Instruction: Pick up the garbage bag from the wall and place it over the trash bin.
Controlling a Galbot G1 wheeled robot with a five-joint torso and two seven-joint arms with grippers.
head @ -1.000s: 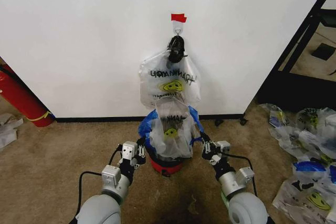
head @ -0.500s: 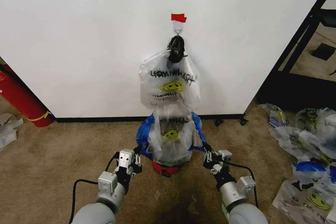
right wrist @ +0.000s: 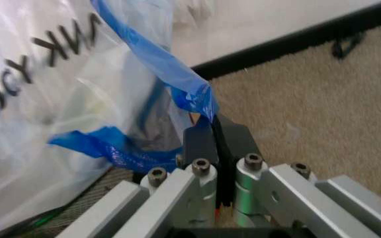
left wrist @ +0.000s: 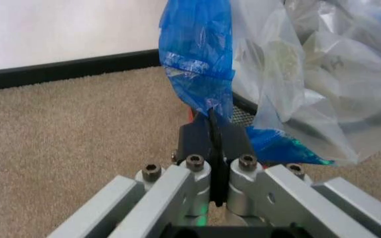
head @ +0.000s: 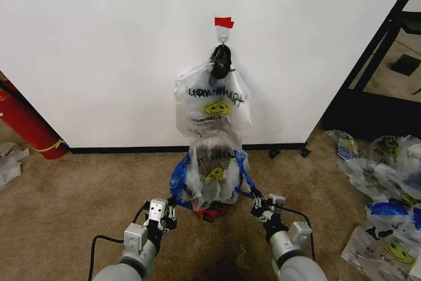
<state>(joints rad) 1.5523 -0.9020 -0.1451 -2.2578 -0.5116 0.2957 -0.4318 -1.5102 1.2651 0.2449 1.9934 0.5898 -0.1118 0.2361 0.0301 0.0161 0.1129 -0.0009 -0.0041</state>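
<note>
Two grippers are seen low in the head view, one on each side of the garbage bag (head: pixel 212 177), which is spread between them over the trash bin (head: pixel 212 211). The left gripper (head: pixel 172 206) is clamped on the blue edge at the bag's left side; in the left wrist view its fingers (left wrist: pixel 204 144) are pressed together with the blue plastic (left wrist: pixel 200 59) pinched between them. The right gripper (head: pixel 252 201) is closed in the same way on the blue edge at the bag's right side, and in the right wrist view a blue strip (right wrist: pixel 157 59) is seen running up from its shut fingers (right wrist: pixel 233 144). The bag's translucent body is bunched above the bin, whose red base is visible beneath it on the carpet (head: pixel 79 189). Just behind and above, a second bag (head: pixel 212 106) with dark lettering is hung from a hook (head: pixel 223 31) on the wall (head: pixel 99 51), under a red tape strip (head: pixel 223 22).
</note>
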